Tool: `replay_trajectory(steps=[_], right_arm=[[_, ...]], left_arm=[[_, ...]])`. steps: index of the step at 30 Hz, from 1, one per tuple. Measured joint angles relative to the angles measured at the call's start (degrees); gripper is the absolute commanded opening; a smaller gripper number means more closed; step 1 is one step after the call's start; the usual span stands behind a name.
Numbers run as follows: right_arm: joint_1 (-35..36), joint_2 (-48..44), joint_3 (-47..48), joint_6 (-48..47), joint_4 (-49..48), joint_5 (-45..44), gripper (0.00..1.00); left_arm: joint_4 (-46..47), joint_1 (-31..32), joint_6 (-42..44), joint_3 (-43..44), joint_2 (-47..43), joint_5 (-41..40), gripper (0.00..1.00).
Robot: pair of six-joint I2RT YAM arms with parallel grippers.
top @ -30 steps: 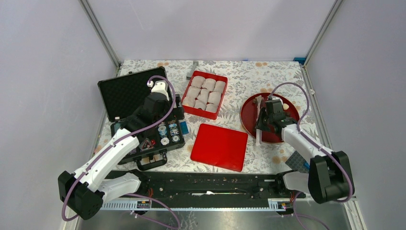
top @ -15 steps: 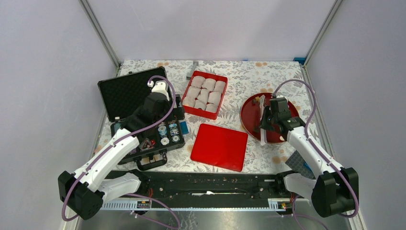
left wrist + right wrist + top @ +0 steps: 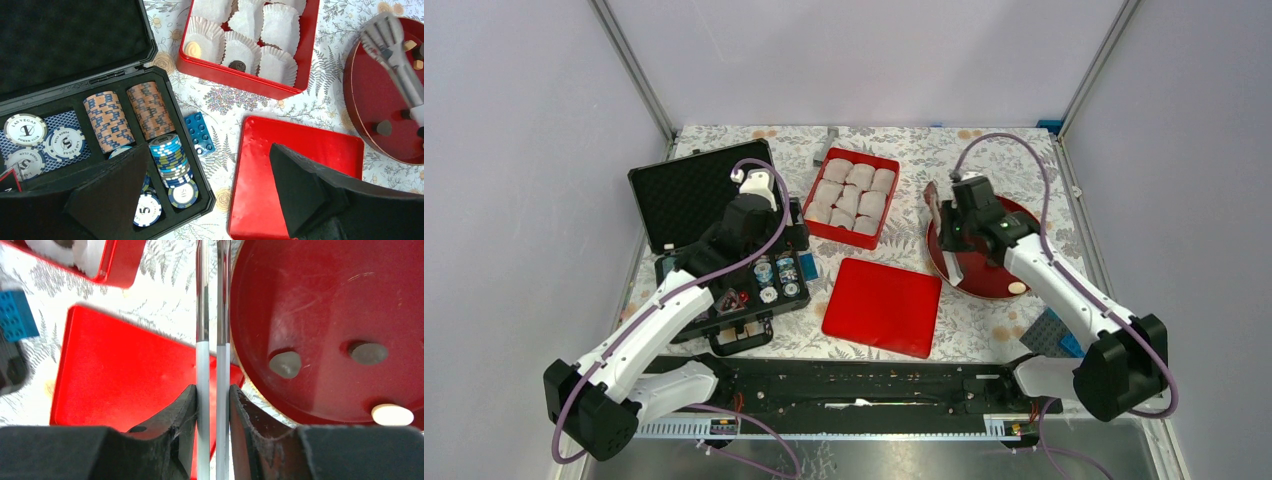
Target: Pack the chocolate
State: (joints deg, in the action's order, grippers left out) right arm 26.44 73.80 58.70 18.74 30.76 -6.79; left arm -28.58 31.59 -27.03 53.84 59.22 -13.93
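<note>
Several chocolate lumps lie on the round red plate (image 3: 994,283): a grey-brown one (image 3: 285,363), a darker one (image 3: 369,353) and a pale one (image 3: 392,414). The red box (image 3: 250,82) of white paper cups holds a pale chocolate (image 3: 193,49) and a dark one (image 3: 237,65). My right gripper (image 3: 213,390) is shut on the tongs (image 3: 202,315), squeezing their two arms close together over the plate's left rim. The tongs' head (image 3: 385,30) shows in the left wrist view; whether it holds a lump I cannot tell. My left gripper (image 3: 208,147) hangs open and empty above the case's corner.
An open black case (image 3: 679,195) of striped chips stands at the left. The flat red lid (image 3: 882,305) lies between case and plate. A blue brick (image 3: 200,132) lies beside the case. A grey-blue plate (image 3: 1052,335) lies at the near right.
My right arm has lifted the tongs and shifted them a little to the plate's left rim, towards the red box. Its jaws have squeezed in slightly. The left arm has not moved.
</note>
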Motion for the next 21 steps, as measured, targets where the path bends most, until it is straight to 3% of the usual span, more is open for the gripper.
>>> replay_trajectory(steps=[6,21], right_arm=[[5.66,1.4,-1.86,2.12,-0.15,-3.26,0.31],[9.92,12.11,-3.91,4.74,-9.16,-7.43,0.31]], left_arm=[[0.02,0.0,0.0,0.0,-0.37,0.02,0.99],[-0.07,0.0,0.0,0.0,-0.94,-0.02,0.99]])
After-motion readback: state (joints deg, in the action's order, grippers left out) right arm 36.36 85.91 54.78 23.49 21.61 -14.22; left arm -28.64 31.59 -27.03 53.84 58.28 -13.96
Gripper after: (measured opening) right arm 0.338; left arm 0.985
